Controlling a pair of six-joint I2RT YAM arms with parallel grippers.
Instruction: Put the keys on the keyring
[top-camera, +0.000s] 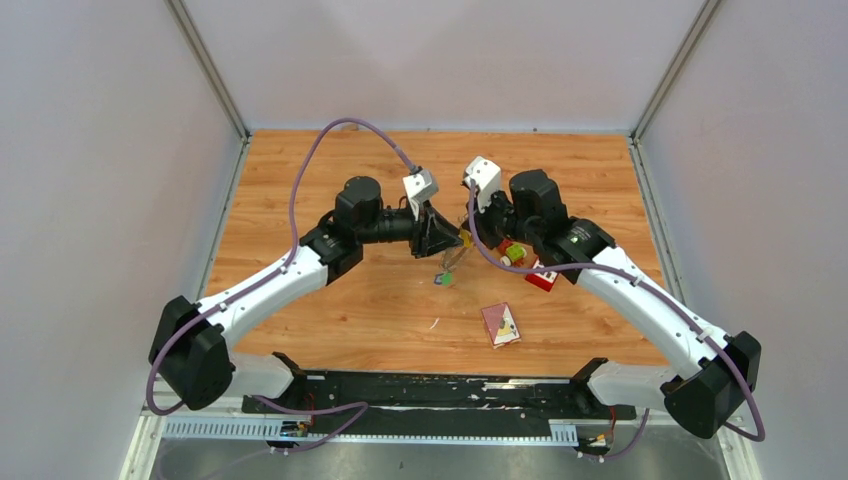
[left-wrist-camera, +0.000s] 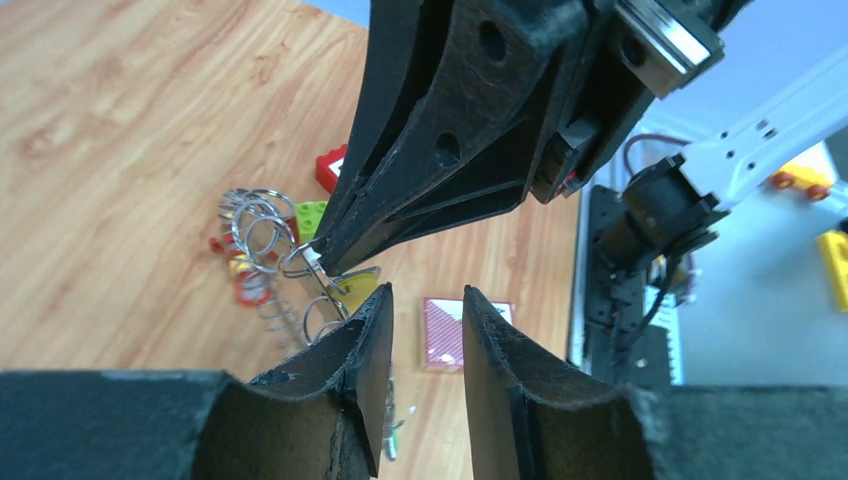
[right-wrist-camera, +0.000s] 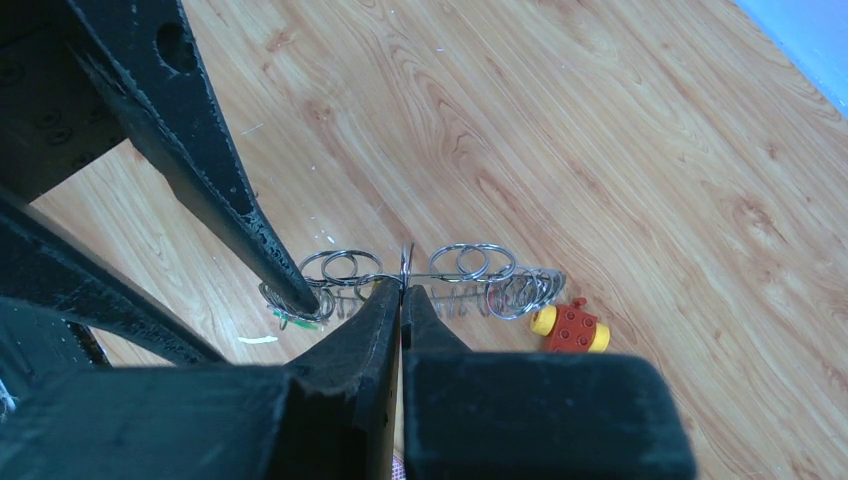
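Above the middle of the wooden table (top-camera: 330, 300), the two grippers meet tip to tip. The right gripper (right-wrist-camera: 401, 292) has its fingers pressed together on a thin wire loop of the keyring (right-wrist-camera: 478, 262), a bunch of steel rings and a short coil that appears to hang clear of the board. The left gripper (left-wrist-camera: 425, 300) has its fingers apart with nothing between them. One fingertip sits just beside a yellow-headed key (left-wrist-camera: 357, 290) that rests against the pinched loop.

The step in hand looks like feeding that key onto the ring. To do it well, the right arm should hold the loop firm, since the thin wire can swivel in the pinch. The left gripper would do best to close on the flat yellow head, not the blade. It should then come in along the wire's own line, so the key's hole meets the ring's split end rather than its side. Slow, small moves suit, because the dangling rings are likely to swing.

In the right wrist view the bunch's long axis runs side to side across the frame, with the pinched loop edge-on near its middle. From above it trails from the fingertips toward the near edge. Which way the key's blade points cannot be told.
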